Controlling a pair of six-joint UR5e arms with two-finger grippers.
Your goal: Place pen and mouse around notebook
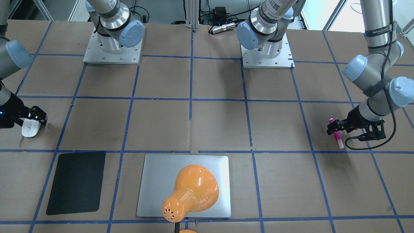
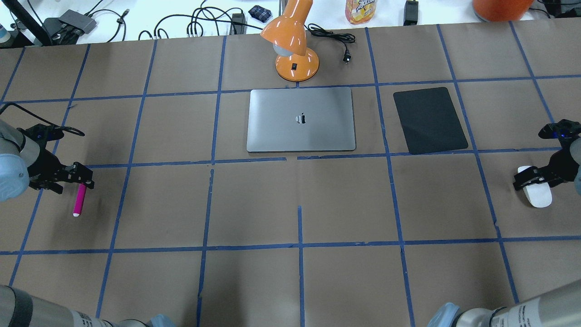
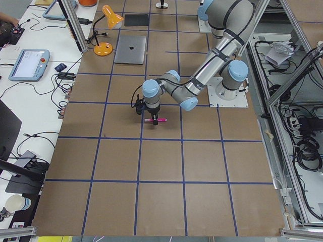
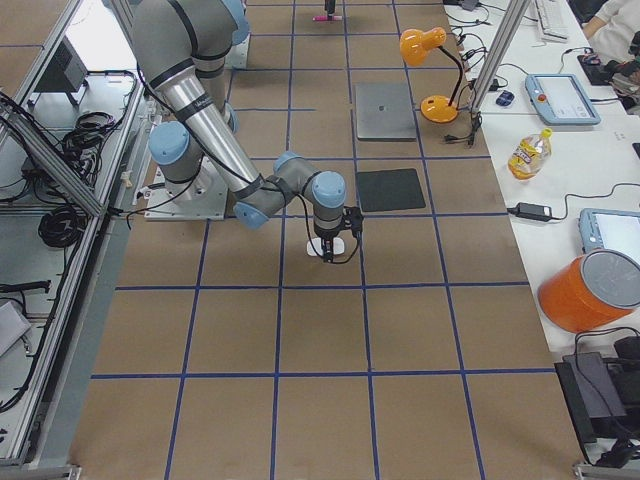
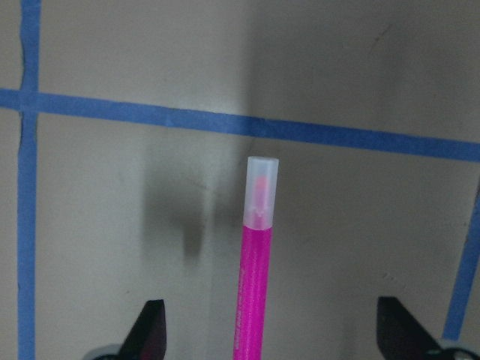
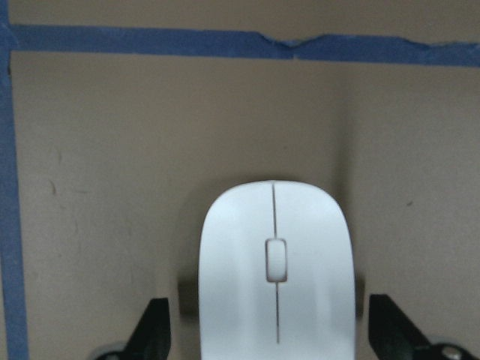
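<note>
Item 1, the surface: I am looking over a wide table [image 2: 299, 200] covered in brown paper and squared off by blue tape lines. White side benches are running along its far edge, loaded with cables and tablets.

Item 2, the notebook [image 2: 301, 120]: it is lying flat and closed at the middle of the far half, with the black mat [image 2: 429, 120] just beside it on the robot's right, the two apart.

Item 3, the orange desk lamp [image 2: 295, 50]: it is standing just beyond the notebook's far edge, its shade leaning over toward the notebook.

Item 4, containers on the bench: an orange tub [image 4: 590, 290] is sitting with a grey lid on, so I cannot tell its contents. A bottle [image 4: 527, 152] is standing nearby, yellow inside.

Item 5, the mouse [image 2: 538, 193]: it is resting on the table at the far right, well apart from the notebook. The right gripper [image 2: 526, 179] is straddling it, its fingers [image 6: 156, 326] spread with a gap showing on each side.

Item 6, the pen [image 2: 79, 200]: it is lying at the far left, equally distant from the notebook. The left gripper [image 2: 78, 178] is hanging over one end, its fingers [image 5: 152, 326] parted wide and clear of the barrel, the pale cap sticking out beyond them.
</note>
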